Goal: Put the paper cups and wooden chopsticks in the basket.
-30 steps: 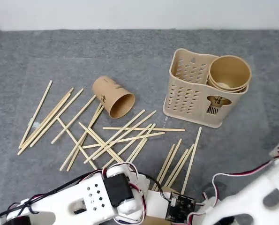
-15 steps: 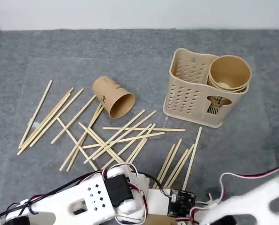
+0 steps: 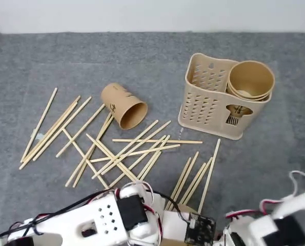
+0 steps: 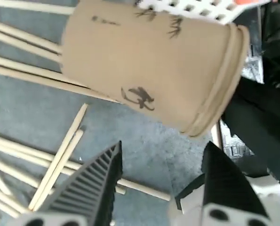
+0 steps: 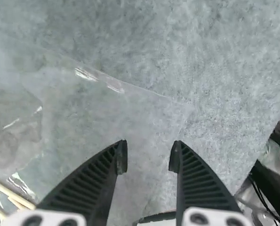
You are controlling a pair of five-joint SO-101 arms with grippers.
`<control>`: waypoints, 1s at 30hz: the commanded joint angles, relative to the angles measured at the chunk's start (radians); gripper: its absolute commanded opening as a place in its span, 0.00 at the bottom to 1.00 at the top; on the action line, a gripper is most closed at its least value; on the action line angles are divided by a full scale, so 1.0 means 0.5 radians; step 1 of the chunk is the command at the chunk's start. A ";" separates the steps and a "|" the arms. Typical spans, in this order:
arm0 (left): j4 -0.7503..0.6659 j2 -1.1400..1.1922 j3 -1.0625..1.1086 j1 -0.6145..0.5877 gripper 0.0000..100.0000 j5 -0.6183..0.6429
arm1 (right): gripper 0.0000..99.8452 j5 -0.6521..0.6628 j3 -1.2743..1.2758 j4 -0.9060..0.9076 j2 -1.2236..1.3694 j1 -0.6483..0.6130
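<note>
A paper cup lies on its side just beyond my left gripper, which is open with nothing between its fingers. Another paper cup lies on the grey mat left of the basket. Stacked paper cups stand in the basket's right compartment; its left compartment holds nothing. Wooden chopsticks are scattered over the mat's middle and left, and some run under the near cup. My right gripper is open over bare mat. Both arms sit at the table's front edge.
A clear plastic sheet lies on the mat under the right gripper, with a chopstick end beside it. The left arm's white body and the right arm crowd the front edge. Black cabling hangs beside the near cup.
The right arm has drawn back and down toward the front right corner. The left arm has shifted slightly. The cups, chopsticks and basket have stayed put.
</note>
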 commanded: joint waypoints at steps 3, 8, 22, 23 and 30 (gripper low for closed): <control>-0.018 -0.043 -0.017 0.003 0.26 0.015 | 0.16 0.049 -0.350 0.149 0.293 0.023; 0.040 -0.043 -0.020 0.114 0.27 0.015 | 0.16 0.049 -0.460 0.137 0.591 0.023; 0.077 -0.031 -0.213 0.595 0.27 0.117 | 0.16 0.049 -0.635 0.137 0.839 0.020; 0.101 -0.031 -0.262 0.620 0.27 0.117 | 0.16 0.049 -0.635 0.137 0.839 0.020; 0.135 -0.028 -0.358 1.010 0.27 0.276 | 0.16 0.049 -0.638 0.133 0.839 0.005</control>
